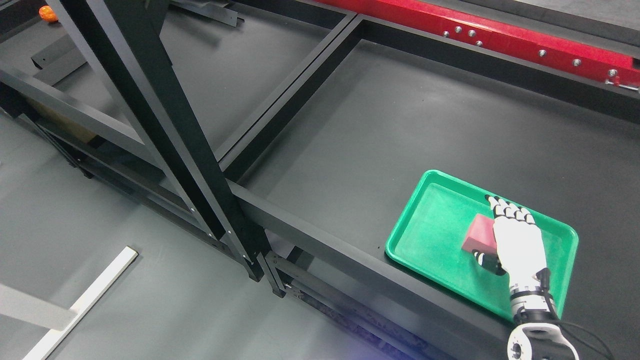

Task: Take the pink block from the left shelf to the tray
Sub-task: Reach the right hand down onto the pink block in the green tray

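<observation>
A: Nearest, what is the right robot hand doing?

B: It lies over the pink block, fingers extended, thumb tucked at the block's near edge. I can't tell if it grips. The block sits inside the green tray, likely just delivered.

A: Counts?

B: One block, one tray, one hand. Farther off, a black shelf frame and a red beam.
</observation>
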{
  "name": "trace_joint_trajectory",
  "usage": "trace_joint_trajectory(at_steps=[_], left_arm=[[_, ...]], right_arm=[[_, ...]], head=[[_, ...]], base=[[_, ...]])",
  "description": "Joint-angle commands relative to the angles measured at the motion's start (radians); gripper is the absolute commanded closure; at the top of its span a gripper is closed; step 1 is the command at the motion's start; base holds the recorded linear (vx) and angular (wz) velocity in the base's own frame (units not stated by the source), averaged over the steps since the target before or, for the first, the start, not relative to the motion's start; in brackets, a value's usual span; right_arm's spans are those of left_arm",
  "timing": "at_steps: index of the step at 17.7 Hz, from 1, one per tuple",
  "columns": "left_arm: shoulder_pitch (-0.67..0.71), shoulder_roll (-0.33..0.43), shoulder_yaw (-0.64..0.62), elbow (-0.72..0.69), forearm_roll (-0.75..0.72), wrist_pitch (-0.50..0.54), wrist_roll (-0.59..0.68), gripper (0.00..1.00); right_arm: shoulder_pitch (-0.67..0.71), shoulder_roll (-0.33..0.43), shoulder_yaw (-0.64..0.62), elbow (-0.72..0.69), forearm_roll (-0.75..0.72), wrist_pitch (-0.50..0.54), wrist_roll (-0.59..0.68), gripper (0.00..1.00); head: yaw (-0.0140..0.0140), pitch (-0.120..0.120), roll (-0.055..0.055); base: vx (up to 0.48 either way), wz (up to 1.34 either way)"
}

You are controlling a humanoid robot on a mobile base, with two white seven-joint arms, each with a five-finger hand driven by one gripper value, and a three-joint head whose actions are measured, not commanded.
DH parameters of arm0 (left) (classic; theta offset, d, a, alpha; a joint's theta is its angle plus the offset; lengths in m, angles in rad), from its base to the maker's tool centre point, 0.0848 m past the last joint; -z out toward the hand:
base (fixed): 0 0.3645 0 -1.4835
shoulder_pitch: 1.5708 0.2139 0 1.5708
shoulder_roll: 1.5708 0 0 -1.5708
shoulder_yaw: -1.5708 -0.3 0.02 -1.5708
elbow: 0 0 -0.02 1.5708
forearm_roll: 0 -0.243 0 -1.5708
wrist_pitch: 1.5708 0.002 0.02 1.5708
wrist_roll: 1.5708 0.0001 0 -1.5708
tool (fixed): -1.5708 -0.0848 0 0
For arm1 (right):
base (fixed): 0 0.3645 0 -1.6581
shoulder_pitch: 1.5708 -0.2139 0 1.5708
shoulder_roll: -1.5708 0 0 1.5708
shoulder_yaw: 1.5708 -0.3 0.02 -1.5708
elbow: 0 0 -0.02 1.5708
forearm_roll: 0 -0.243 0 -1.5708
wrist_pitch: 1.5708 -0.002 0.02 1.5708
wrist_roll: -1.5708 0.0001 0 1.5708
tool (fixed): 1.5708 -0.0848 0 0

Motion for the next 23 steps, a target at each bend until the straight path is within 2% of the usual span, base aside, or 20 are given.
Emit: trace_joint_trajectory(at_steps=[1,12,15,18,22,23], left_arm=[[0.009,0.017,0.0,0.0,-0.002,-0.001,0.0,0.0],[0.009,0.017,0.0,0.0,-0.002,-0.001,0.0,0.0],[0.009,0.017,0.0,0.0,-0.002,-0.001,0.0,0.0],[0.009,0.017,0.0,0.0,-0.002,-0.001,0.0,0.0],[0.009,0.017,0.0,0.0,-0.002,-0.001,0.0,0.0],[0.009,0.017,0.0,0.0,-0.002,-0.001,0.0,0.0]], right_arm=[[0.005,-0.032,0.037,0.039,0.007,-0.001,0.015,0.07],[0.004,-0.071,0.033,0.114,0.007,0.008,0.03,0.08],[-0.002,-0.071,0.032,0.137,0.007,0.008,0.028,0.14],[-0.011,-0.073,0.032,0.152,0.007,0.008,0.025,0.29],[-0.019,-0.079,0.03,0.153,-0.005,0.001,0.024,0.68],[-0.019,-0.081,0.03,0.153,-0.01,-0.003,0.022,0.81]], head=[[0.0,0.0,0.0],[0.0,0.0,0.0],[0.0,0.0,0.0],[0.0,0.0,0.0],[0.0,0.0,0.0],[0.0,0.0,0.0]], base=[[0.1,0.04],[0.051,0.0],[0.0,0.0],[0.0,0.0],[0.0,0.0],[0.0,0.0]])
